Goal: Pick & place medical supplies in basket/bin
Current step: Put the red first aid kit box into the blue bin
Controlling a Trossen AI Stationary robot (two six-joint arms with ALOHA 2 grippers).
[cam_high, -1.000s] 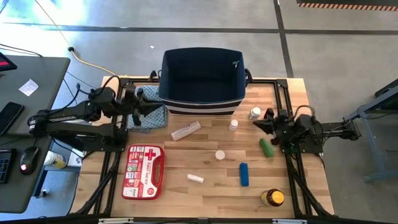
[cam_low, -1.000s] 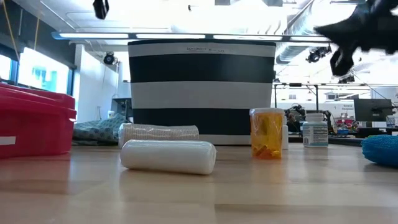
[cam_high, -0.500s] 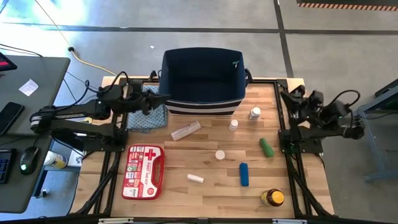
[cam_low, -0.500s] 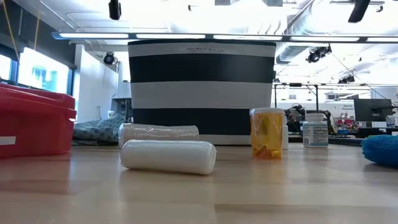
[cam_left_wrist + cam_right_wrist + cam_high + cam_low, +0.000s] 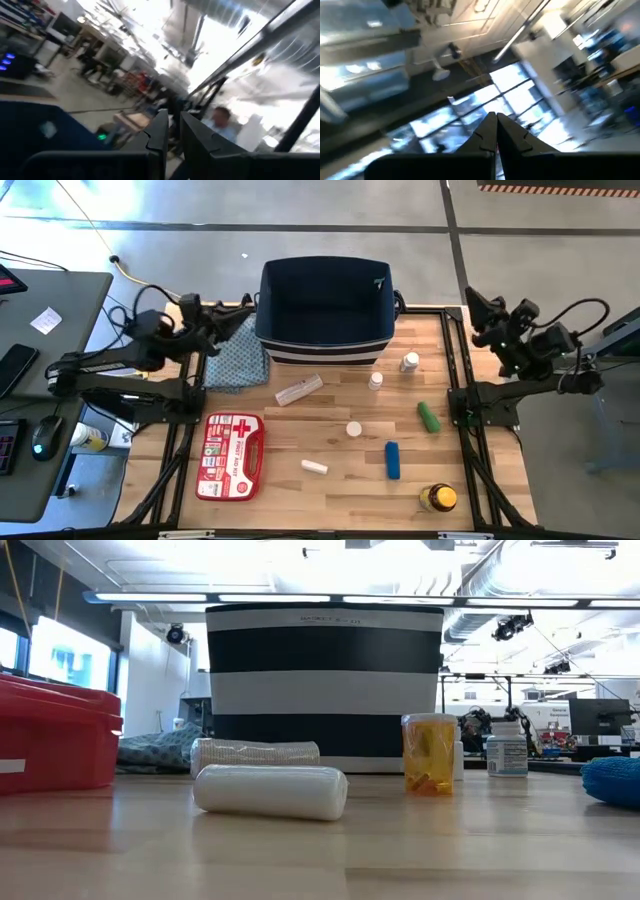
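Observation:
The navy bin (image 5: 325, 305) stands at the table's far edge and shows striped in the low view (image 5: 325, 685). On the wood lie the red first-aid kit (image 5: 232, 455), a white roll (image 5: 299, 390), two small white bottles (image 5: 410, 362) (image 5: 376, 380), a white tube (image 5: 315, 467), a green cylinder (image 5: 428, 416), a blue cylinder (image 5: 392, 460) and the yellow-capped amber bottle (image 5: 437, 498). My left gripper (image 5: 243, 310) hovers part open by the bin's left far corner, holding nothing. My right gripper (image 5: 474, 308) is raised and shut over the table's right far corner.
A blue-green patterned cloth (image 5: 237, 355) lies left of the bin, under the left arm. A white-capped orange pill bottle (image 5: 353, 429) sits mid-table. A desk with a mouse and phone stands beyond the table's left edge. Bare wood shows near the front edge.
My right gripper rose from beside the green cylinder and drew back toward the table's right far corner. My left gripper rose from above the patterned cloth and moved toward the far edge beside the bin. Both have left the low view. The supplies have stayed put.

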